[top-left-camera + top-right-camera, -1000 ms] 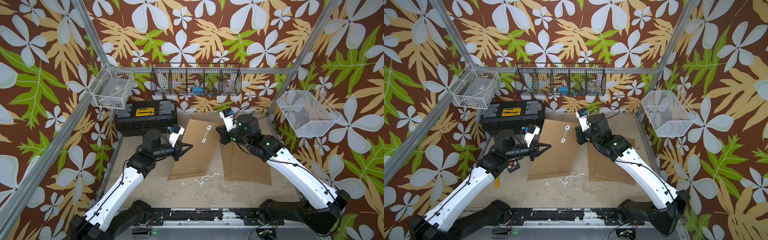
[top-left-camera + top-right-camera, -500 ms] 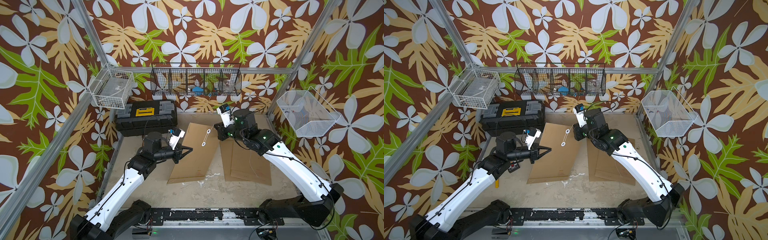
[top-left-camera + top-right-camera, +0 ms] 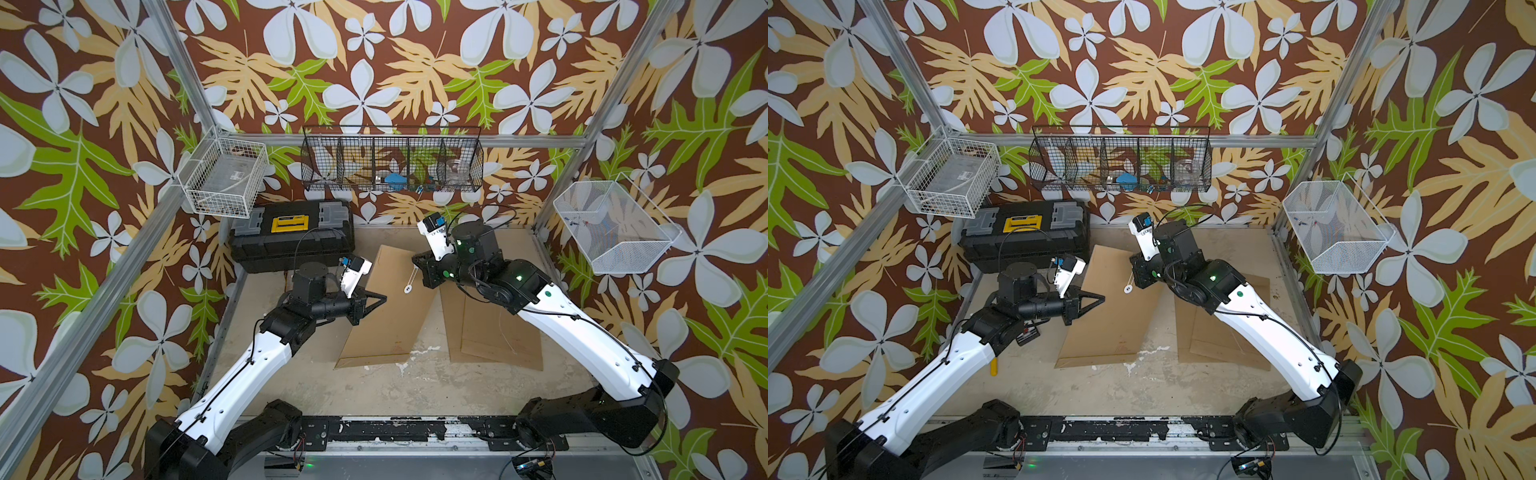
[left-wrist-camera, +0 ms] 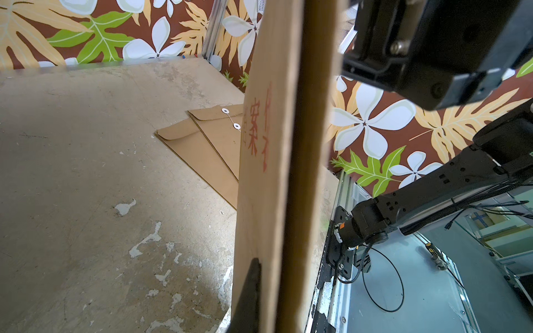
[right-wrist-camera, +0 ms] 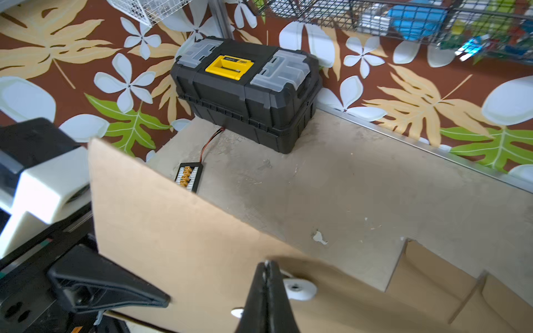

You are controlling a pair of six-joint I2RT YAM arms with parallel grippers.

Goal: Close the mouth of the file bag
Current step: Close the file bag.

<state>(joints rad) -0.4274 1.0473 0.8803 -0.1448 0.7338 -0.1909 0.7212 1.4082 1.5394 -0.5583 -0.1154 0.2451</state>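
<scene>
The right gripper, pinched shut on the tie string, has swung toward the left gripper over the file bag, probably starting a wrap. The left one clamps the bag's side edge, propped mid-worktop.

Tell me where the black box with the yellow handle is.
In both top views the black toolbox sits in the table's back left corner, under the white wire basket.

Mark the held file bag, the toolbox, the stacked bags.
held file bag [image 3: 395, 328]: top view, middle of its face.
toolbox [image 3: 291, 224]: top view, yellow handle.
stacked bags [image 3: 490, 343]: top view, bare lower part.
</scene>
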